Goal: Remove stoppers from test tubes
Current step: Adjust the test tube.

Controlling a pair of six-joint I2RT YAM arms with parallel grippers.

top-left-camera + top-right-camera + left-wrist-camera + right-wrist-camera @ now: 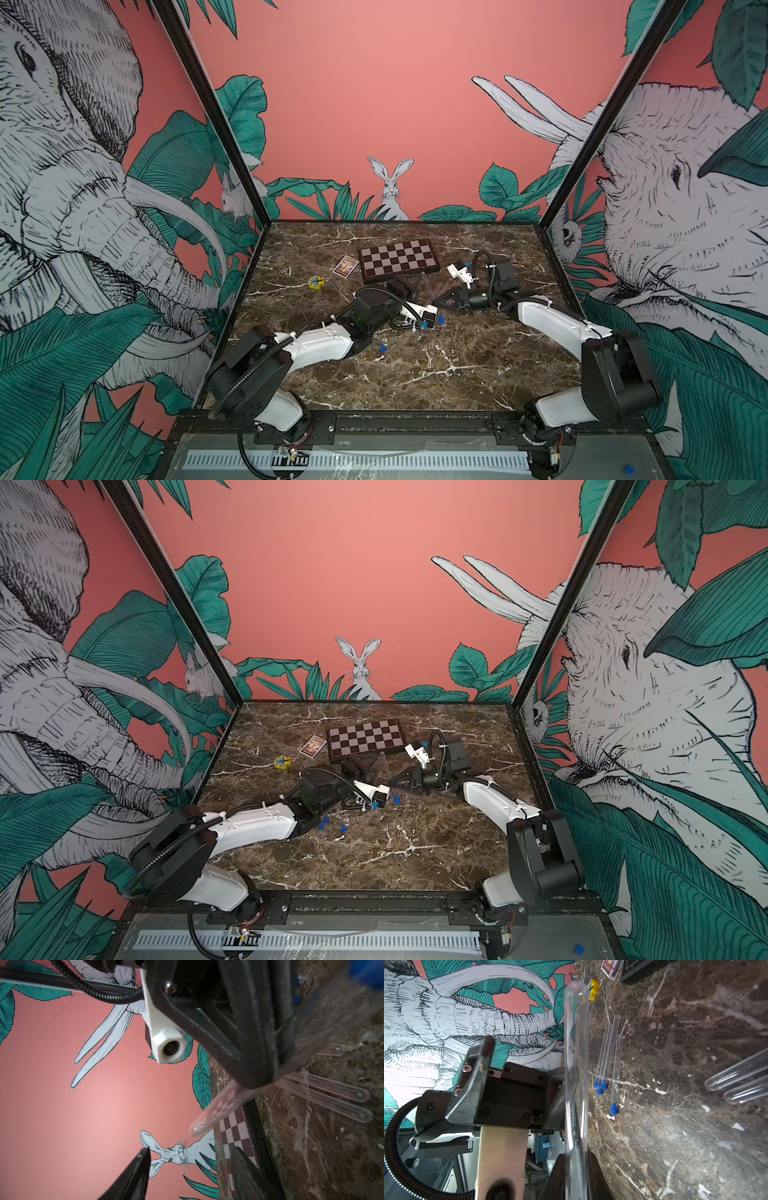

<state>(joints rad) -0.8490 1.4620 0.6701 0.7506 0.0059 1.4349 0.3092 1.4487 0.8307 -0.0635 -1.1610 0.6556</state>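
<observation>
Right wrist view shows four test tubes (610, 1047) with stoppers (601, 1085) on the table (695, 1126); right tool (576, 1169) clamps another tube (575, 1053), left tool (191, 1149) gapes wide.

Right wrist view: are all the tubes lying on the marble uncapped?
No, several test tubes lying on the marble tabletop have blue stoppers plugged into their ends.

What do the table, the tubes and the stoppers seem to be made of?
Table: brown marble look, white veins; perhaps only printed. Tubes: clear, glossy glass or plastic; the table shows through. Stoppers: opaque blue, likely plastic.
</observation>
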